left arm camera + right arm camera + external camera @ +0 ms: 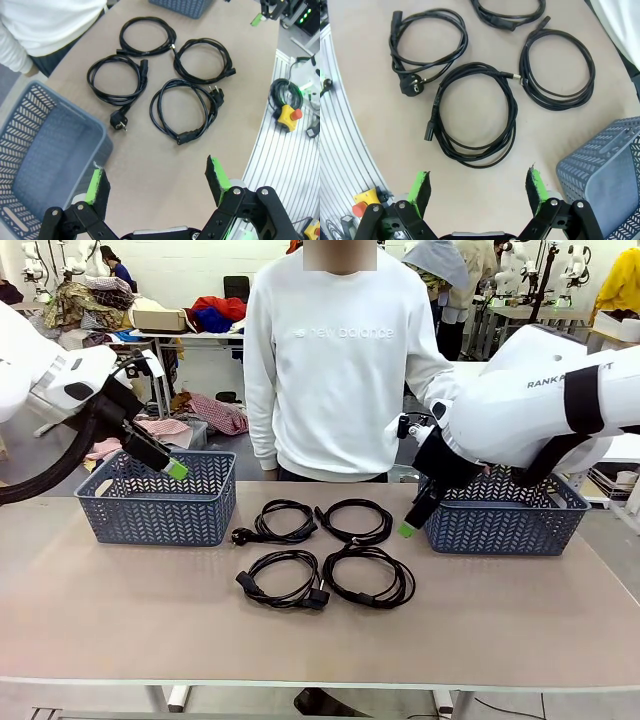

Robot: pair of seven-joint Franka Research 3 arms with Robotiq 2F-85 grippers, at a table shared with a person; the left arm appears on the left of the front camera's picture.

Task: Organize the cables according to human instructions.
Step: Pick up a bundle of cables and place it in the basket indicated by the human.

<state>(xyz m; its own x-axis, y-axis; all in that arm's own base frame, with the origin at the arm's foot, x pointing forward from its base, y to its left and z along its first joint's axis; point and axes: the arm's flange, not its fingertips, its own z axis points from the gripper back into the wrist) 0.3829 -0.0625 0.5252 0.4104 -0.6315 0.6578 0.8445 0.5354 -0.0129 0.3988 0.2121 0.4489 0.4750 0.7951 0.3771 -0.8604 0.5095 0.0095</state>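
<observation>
While awaiting a cue from the person [330,370], keeping both sets of fingers released: left gripper [155,170] and right gripper [478,174] showing green pads spread wide, clasping nothing.

Flagging, as judgement only, these hazards. Risking a wrong pick, with four look-alike cables [285,554] and no pointing hand discernible. Risking a partial pinch: closing on one strand instead of the whole bundle, so letting the coil pay out and trail a plug across the table [120,620]. Risking a snag, with the near-left cable [155,107] lying just beside the near-right cable [511,120], contact not resolvable, so dragging one while lifting the other. Risking a plug catching in the lattice wall of the left basket [30,130] or the right basket [590,165] during the drop. Risking arm contact when reaching into the middle together.

Locating the cables relative to the fingers. Finding none between or touching the pads. Seeing, in the left wrist view, the near-left cable ahead of the pads across bare table, with the far-left cable [90,79] beyond it toward the person. Seeing, in the right wrist view, the near-right cable straight ahead, near but apart, with the far-right cable [592,67] farther off. Noting, in the front view, all four in a two-by-two block between the baskets, with each gripper hovering at its own basket.
</observation>
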